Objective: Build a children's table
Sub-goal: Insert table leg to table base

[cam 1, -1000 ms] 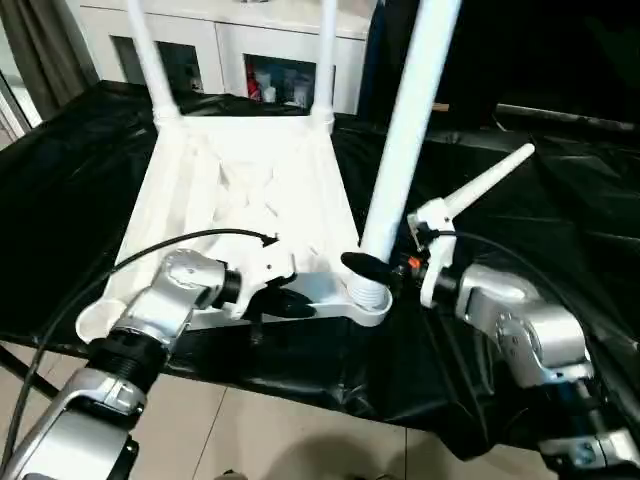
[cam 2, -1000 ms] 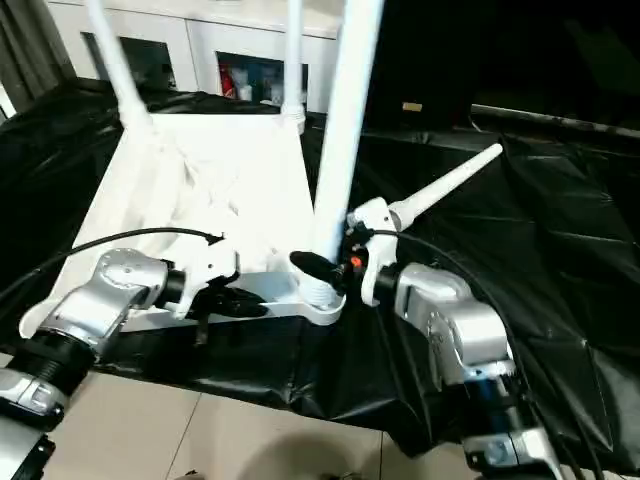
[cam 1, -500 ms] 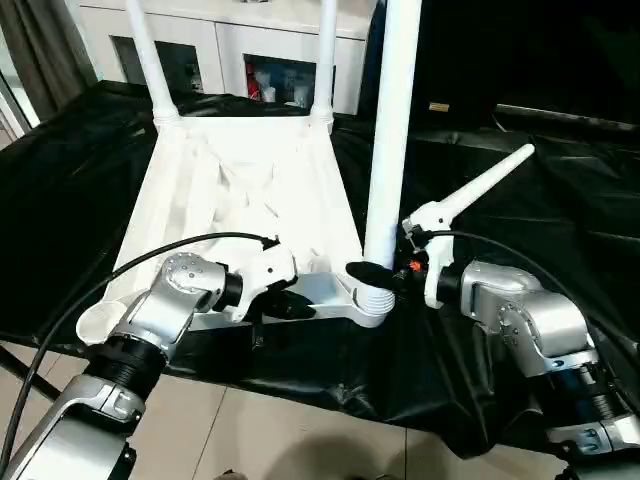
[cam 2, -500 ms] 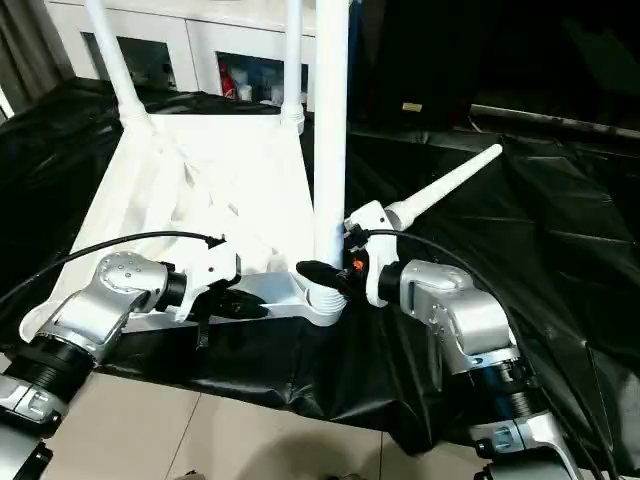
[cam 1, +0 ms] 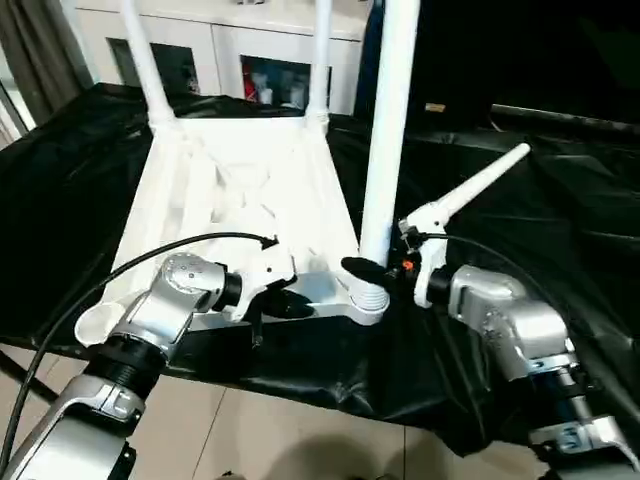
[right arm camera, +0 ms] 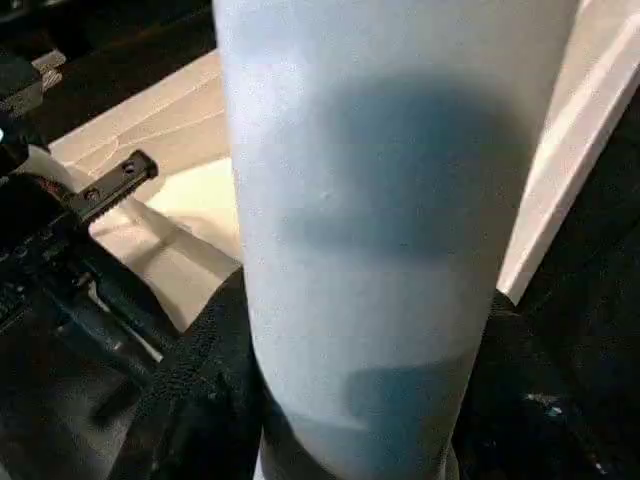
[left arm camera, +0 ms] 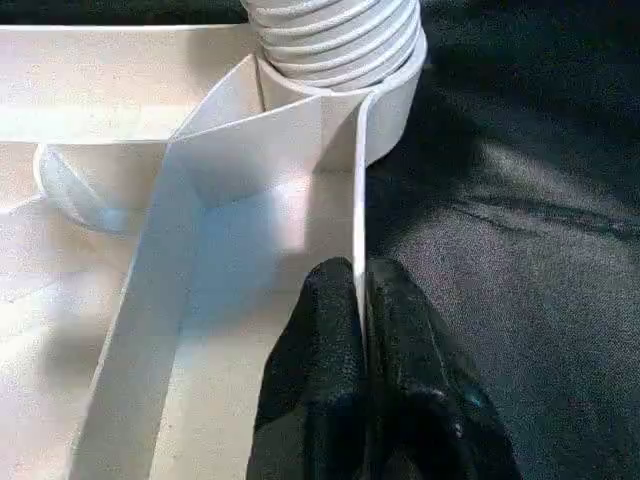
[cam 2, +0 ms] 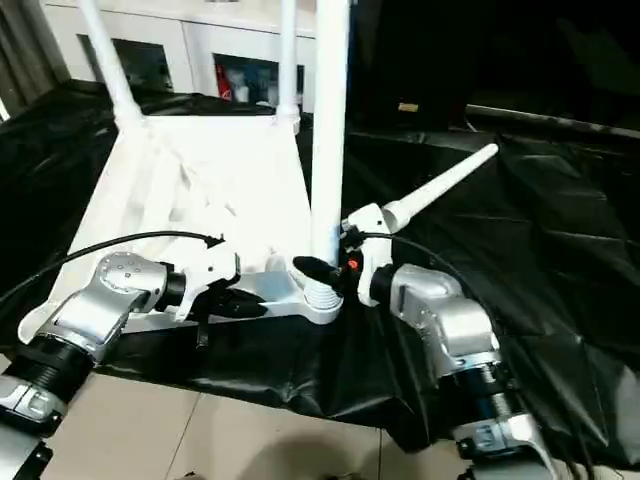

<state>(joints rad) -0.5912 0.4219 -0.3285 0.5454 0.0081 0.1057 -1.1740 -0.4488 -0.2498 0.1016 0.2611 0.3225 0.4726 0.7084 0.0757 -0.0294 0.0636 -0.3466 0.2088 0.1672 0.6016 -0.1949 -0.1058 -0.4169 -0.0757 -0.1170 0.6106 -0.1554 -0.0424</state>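
Observation:
The children's table top (cam 1: 240, 190) lies upside down on a black cloth, ribbed side up. Two white legs (cam 1: 145, 60) (cam 1: 318, 60) stand in its far corner sockets. A third leg (cam 1: 385, 130) stands almost upright in the near right socket (cam 1: 368, 300), its threads still showing above the collar. My right gripper (cam 1: 365, 270) is shut around this leg just above the socket; the right wrist view shows the leg (right arm camera: 390, 220) between black fingers (right arm camera: 200, 400). My left gripper (left arm camera: 360, 330) is shut on the top's thin near rim (left arm camera: 358, 200). A fourth leg (cam 1: 480, 185) lies loose on the cloth behind the right arm.
A white cabinet with glass doors (cam 1: 230, 50) stands behind the work surface. The black cloth (cam 1: 560, 230) hangs over the front edge above a tiled floor (cam 1: 300, 440). The near left socket (cam 1: 95, 320) stands open. A black cable (cam 1: 100, 290) arcs over my left forearm.
The leg in the near right socket has swung from leaning right to nearly upright, with my right gripper still around it. The left gripper keeps its hold on the rim.

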